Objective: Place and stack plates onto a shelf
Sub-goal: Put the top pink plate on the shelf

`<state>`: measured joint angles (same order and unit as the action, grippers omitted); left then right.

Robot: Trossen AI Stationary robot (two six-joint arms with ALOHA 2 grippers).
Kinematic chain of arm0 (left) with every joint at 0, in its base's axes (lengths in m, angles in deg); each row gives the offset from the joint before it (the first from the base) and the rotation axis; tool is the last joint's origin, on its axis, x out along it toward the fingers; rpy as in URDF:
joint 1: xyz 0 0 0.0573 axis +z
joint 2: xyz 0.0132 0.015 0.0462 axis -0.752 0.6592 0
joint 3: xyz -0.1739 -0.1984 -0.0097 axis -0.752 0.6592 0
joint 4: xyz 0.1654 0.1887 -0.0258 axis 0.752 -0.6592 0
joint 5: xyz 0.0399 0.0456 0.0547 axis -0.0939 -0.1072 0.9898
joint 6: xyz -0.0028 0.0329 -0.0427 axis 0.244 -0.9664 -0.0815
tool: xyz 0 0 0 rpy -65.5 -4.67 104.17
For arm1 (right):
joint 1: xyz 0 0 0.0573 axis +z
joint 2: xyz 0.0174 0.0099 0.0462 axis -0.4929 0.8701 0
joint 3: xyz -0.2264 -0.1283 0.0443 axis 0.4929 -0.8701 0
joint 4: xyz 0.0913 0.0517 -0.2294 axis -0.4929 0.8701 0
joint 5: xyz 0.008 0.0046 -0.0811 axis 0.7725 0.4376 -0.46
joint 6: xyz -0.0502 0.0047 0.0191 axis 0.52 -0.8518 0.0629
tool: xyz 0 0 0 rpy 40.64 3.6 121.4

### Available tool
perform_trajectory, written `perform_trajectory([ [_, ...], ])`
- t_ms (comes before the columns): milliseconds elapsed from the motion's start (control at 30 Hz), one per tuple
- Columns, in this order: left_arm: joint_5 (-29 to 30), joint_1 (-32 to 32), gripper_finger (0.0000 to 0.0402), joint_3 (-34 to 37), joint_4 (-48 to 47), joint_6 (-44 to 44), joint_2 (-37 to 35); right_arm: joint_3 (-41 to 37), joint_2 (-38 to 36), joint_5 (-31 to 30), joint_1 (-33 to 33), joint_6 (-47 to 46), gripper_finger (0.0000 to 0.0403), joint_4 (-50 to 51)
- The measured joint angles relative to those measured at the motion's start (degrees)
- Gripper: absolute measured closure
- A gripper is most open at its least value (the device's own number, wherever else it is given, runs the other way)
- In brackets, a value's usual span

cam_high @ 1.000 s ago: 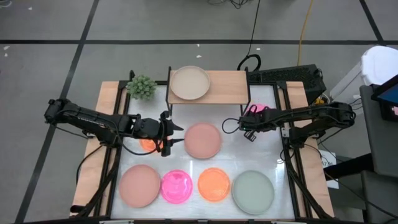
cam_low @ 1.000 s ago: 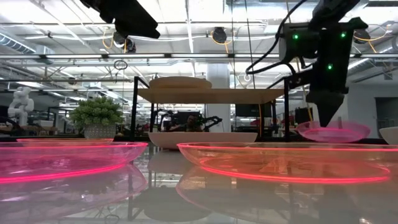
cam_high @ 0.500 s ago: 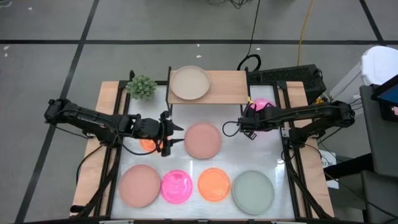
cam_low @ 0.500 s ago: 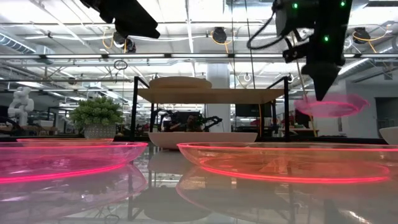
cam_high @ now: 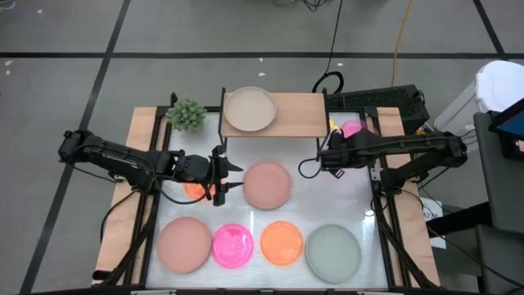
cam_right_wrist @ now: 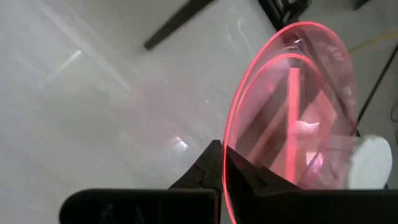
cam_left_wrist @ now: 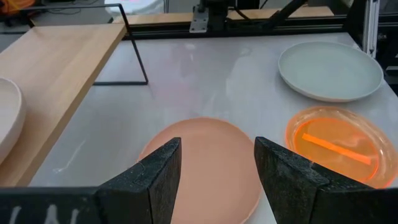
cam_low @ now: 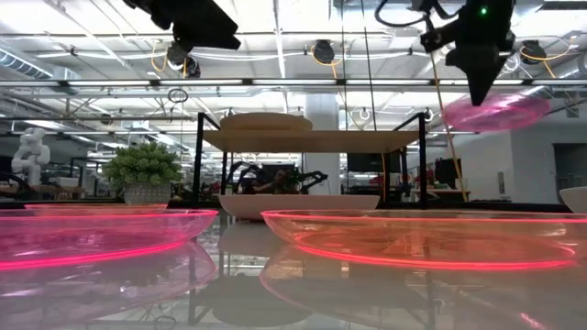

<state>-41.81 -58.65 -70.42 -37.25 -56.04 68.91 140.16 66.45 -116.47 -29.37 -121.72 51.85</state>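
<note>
Inventory for you, operator, at this moment:

- Right pincer [cam_high: 333, 153]: closed tight on the rim of a translucent magenta plate [cam_high: 352, 129], which hangs tilted in the air off the right end of the shelf [cam_high: 299, 115]. In the low view the plate [cam_low: 495, 110] sits above shelf-board height, clear of the counter [cam_high: 348, 201].
- Left pincer [cam_high: 229, 178]: fingers half open, holding nothing, hovering just off the left edge of the central dusty pink plate [cam_high: 267, 184]. The wrist view shows both fingers [cam_left_wrist: 283, 177] above that plate's near rim [cam_left_wrist: 211, 155], not touching it.
- Shelf: light-wood board on thin black legs at the back of the counter. One beige plate [cam_high: 250, 109] occupies its left half; you have bare board on the right half, nearest the lifted plate.
- Front row on the counter, left to right: a dusty pink plate [cam_high: 184, 244], a second magenta plate [cam_high: 232, 246], an orange plate [cam_high: 282, 242], a grey-green plate [cam_high: 333, 252]. Their rims sit close together or touching.
- A second orange plate [cam_high: 194, 188] lies mostly hidden under the left arm.
- Small potted plant [cam_high: 187, 114] just beside the shelf's left end.
- Open counter: the stretch below the right arm, between the central plate and the right edge.
</note>
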Motion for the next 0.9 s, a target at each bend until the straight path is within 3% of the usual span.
perform_trajectory([
  [433,0.02,0.0,0.0192,0.0,0.31,-1.47,0.0,14.52,4.43,-11.02,-0.04,8.82,0.0403,-0.09],
  [667,0.02,0.0,0.0192,0.0,0.35,-5.24,0.0,19.77,9.45,-17.52,-0.07,25.43,0.0403,-4.59],
  [900,0.04,0.0,0.0192,0.0,0.33,-8.29,0.0,19.85,12.36,-17.43,-1.26,47.21,0.0403,-18.25],
])
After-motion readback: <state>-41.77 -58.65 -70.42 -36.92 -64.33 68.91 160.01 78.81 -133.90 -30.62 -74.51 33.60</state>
